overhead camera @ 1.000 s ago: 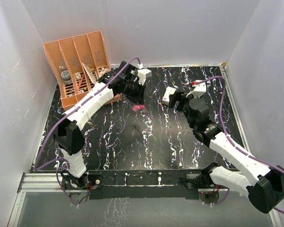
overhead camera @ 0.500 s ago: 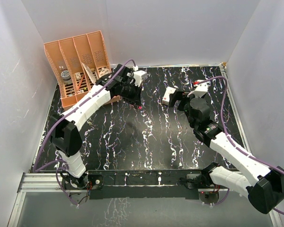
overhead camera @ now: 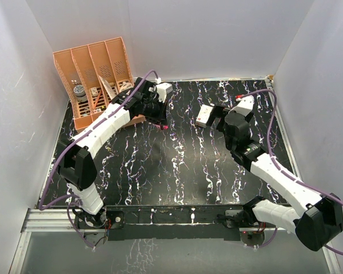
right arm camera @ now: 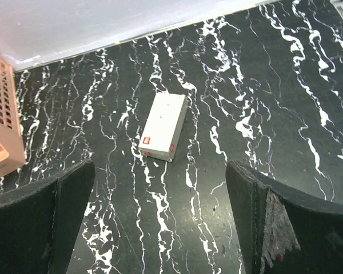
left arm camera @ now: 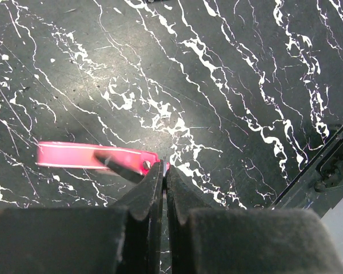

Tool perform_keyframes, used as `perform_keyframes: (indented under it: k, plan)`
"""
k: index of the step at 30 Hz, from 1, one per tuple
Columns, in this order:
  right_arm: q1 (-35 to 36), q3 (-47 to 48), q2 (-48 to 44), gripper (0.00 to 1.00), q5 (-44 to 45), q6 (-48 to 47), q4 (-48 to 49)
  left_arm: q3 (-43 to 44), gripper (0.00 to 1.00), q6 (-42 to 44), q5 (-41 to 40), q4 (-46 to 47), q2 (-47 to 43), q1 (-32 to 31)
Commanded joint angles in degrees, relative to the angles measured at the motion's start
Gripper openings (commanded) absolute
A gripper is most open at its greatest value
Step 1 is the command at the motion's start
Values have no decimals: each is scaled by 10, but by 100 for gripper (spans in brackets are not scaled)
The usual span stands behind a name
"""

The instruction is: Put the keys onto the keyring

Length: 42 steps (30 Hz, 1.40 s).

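Observation:
My left gripper (left arm camera: 164, 165) is shut on the ring end of the keyring. Its bright pink strip (left arm camera: 74, 155) sticks out to the left of the fingertips, above the black marble table. A thin dark piece (left arm camera: 119, 166) lies across the strip; I cannot tell whether it is a key. In the top view the left gripper (overhead camera: 163, 122) hangs near the table's back left, with a bit of pink (overhead camera: 166, 128) at its tip. My right gripper (right arm camera: 160, 166) is wide open and empty, held just short of a white box. No key shows clearly in any view.
A white rectangular box (right arm camera: 163, 127) with a red mark lies flat at the back middle of the table (overhead camera: 204, 116). An orange slotted organizer (overhead camera: 91, 74) with small items stands at the back left, close behind the left gripper. White walls enclose the table.
My left gripper has shifted only slightly to the left, carrying the keyring. The right wrist has shifted slightly toward the back.

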Motion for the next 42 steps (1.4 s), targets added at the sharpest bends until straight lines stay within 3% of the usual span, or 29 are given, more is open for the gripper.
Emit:
perform_keyframes:
  k: [1, 21, 29, 42]
  plan:
    - [-9, 26, -2, 98, 44, 35, -9, -1, 0, -10, 24, 15, -26, -9]
    - [-71, -16, -86, 98, 30, 50, 22, -41, 0, -81, 64, 134, 55, -109]
    - [-86, -18, -89, 98, 5, 52, 19, -51, 0, -74, 14, 136, 74, -109]
    - [-91, -19, -87, 98, -20, 52, 23, -70, 0, -56, -1, 176, 92, -91]
